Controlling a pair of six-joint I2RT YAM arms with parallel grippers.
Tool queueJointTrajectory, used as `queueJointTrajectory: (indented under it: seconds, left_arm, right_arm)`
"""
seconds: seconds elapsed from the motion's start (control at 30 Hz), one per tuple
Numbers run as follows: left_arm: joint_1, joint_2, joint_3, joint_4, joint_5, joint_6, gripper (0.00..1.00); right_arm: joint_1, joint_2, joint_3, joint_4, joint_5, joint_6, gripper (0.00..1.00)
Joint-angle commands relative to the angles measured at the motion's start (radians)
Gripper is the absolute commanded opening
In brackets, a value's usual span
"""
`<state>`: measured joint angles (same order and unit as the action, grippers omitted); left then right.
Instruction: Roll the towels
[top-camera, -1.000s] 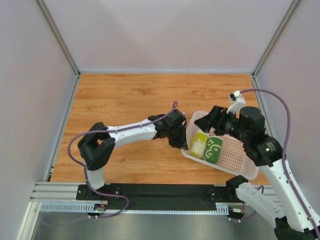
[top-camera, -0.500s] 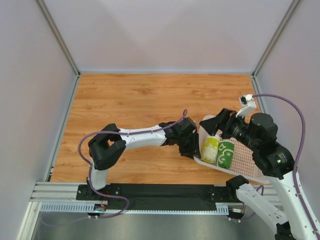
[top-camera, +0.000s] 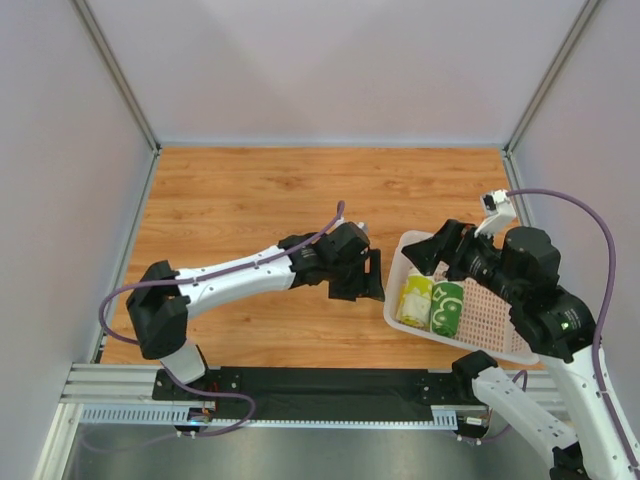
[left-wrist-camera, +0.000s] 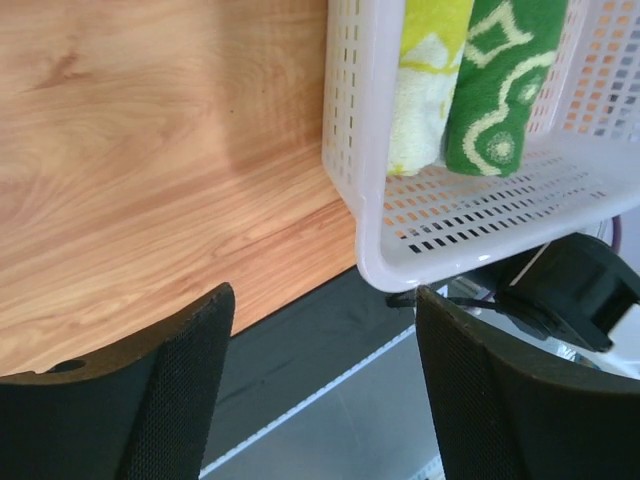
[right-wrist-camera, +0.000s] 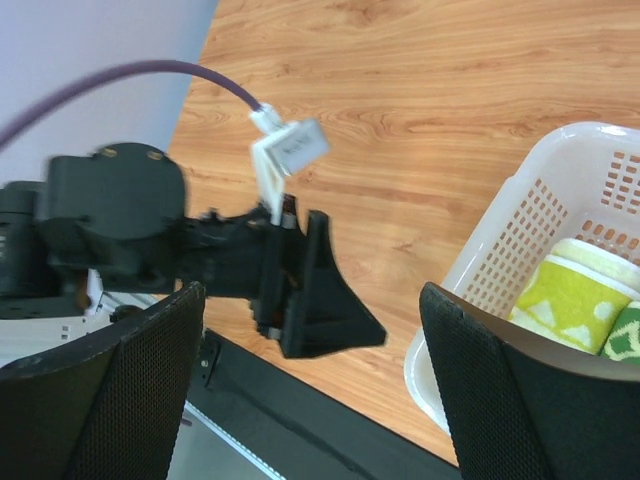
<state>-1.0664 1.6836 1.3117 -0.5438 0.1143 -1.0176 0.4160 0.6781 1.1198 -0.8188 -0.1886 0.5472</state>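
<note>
Your left gripper gapes wide and empty, just left of the basket. Your right gripper is also wide and empty, by its far corner. The yellow towel and green towel lie rolled, side by side, inside.

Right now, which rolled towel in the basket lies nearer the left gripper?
The pale yellow towel: it lies on the side of the basket facing the left gripper, with the dark green towel beyond it.

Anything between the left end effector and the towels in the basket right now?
Yes. The side wall of the basket stands between the open left end effector and the yellow towel, with the green towel beside it. From above, nothing visible covers them.
</note>
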Motion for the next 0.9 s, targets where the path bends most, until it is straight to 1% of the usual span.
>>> queueJointTrajectory:
  seconds: [0.0, 0.07, 0.1, 0.17, 0.2, 0.23, 0.27, 0.3, 0.33, 0.37, 0.4, 0.43, 0.47, 0.5, 0.53, 0.57, 0.6, 0.63, 0.67, 0.7, 0.73, 0.77, 0.8, 0.83, 0.87]
  left_arm:
    - [0.022, -0.100, 0.001, -0.094, -0.082, 0.050, 0.79]
    - [0.037, -0.166, -0.006, -0.120, -0.105, 0.066, 0.81]
    - [0.046, -0.223, -0.021, -0.142, -0.113, 0.071, 0.81]
    - [0.077, -0.293, -0.083, -0.136, -0.160, 0.100, 0.81]
    - [0.106, -0.374, -0.106, -0.136, -0.174, 0.109, 0.81]
    - [0.121, -0.416, -0.130, -0.137, -0.189, 0.134, 0.81]
    - [0.137, -0.459, -0.175, -0.145, -0.230, 0.148, 0.81]
    - [0.169, -0.540, -0.193, -0.154, -0.258, 0.177, 0.81]
    - [0.181, -0.580, -0.209, -0.171, -0.287, 0.197, 0.81]
    - [0.190, -0.619, -0.235, -0.200, -0.368, 0.220, 0.81]
    - [0.203, -0.687, -0.245, -0.217, -0.416, 0.243, 0.81]
    - [0.204, -0.720, -0.252, -0.237, -0.473, 0.281, 0.82]
    - [0.204, -0.749, -0.270, -0.281, -0.599, 0.292, 0.84]
    - [0.207, -0.804, -0.281, -0.300, -0.661, 0.304, 0.87]
    - [0.209, -0.832, -0.295, -0.314, -0.721, 0.329, 0.94]
    - [0.209, -0.861, -0.334, -0.318, -0.849, 0.336, 0.97]
    - [0.210, -0.922, -0.359, -0.317, -0.914, 0.340, 0.99]
    - [0.210, -0.953, -0.382, -0.311, -0.970, 0.356, 1.00]
    - [0.210, -0.981, -0.443, -0.279, -1.093, 0.361, 0.99]
    - [0.210, -1.037, -0.480, -0.256, -1.152, 0.370, 0.99]
    - [0.210, -1.065, -0.571, -0.219, -1.209, 0.417, 0.99]
    - [0.210, -1.119, -0.627, -0.117, -1.299, 0.465, 0.99]
    - [0.210, -1.140, -0.685, -0.029, -1.330, 0.550, 0.99]
    - [0.212, -1.160, -0.744, 0.069, -1.352, 0.738, 0.99]
    - [0.212, -1.188, -0.850, 0.264, -1.367, 0.823, 0.99]
  right_arm:
    - [0.004, -0.003, 0.029, -0.028, 0.014, -0.030, 0.89]
    - [0.003, -0.002, 0.029, -0.032, 0.009, -0.035, 0.89]
    - [0.004, 0.001, 0.028, -0.034, 0.008, -0.044, 0.89]
    - [0.004, 0.001, 0.017, -0.033, 0.002, -0.046, 0.90]
    - [0.003, 0.001, 0.000, -0.031, -0.008, -0.046, 0.90]
    - [0.003, 0.000, -0.006, -0.026, -0.014, -0.046, 0.90]
    - [0.003, -0.002, -0.014, -0.023, -0.021, -0.046, 0.90]
    - [0.003, -0.003, -0.029, -0.023, -0.035, -0.041, 0.90]
    - [0.003, -0.006, -0.038, -0.020, -0.041, -0.039, 0.90]
    - [0.003, -0.009, -0.049, -0.019, -0.044, -0.038, 0.90]
    - [0.004, -0.011, -0.057, -0.013, -0.052, -0.036, 0.90]
    - [0.006, -0.017, -0.077, -0.010, -0.055, -0.035, 0.90]
    - [0.004, -0.017, -0.087, -0.003, -0.060, -0.035, 0.90]
    - [0.004, -0.017, -0.097, 0.007, -0.063, -0.035, 0.90]
    - [0.004, -0.015, -0.104, 0.009, -0.066, -0.036, 0.90]
    - [0.006, -0.008, -0.112, 0.009, -0.069, -0.038, 0.90]
    - [0.007, -0.006, -0.117, 0.010, -0.074, -0.039, 0.90]
    - [0.004, -0.003, -0.118, 0.012, -0.077, -0.039, 0.90]
    - [0.006, -0.002, -0.126, 0.017, -0.078, -0.041, 0.90]
    - [0.007, -0.002, -0.126, 0.021, -0.081, -0.043, 0.91]
    - [0.009, 0.000, -0.129, 0.026, -0.083, -0.043, 0.91]
    - [0.007, 0.003, -0.132, 0.033, -0.083, -0.044, 0.91]
    - [0.007, 0.005, -0.133, 0.036, -0.084, -0.044, 0.91]
    - [0.009, 0.009, -0.137, 0.041, -0.086, -0.044, 0.91]
    - [0.010, 0.017, -0.140, 0.049, -0.087, -0.044, 0.91]
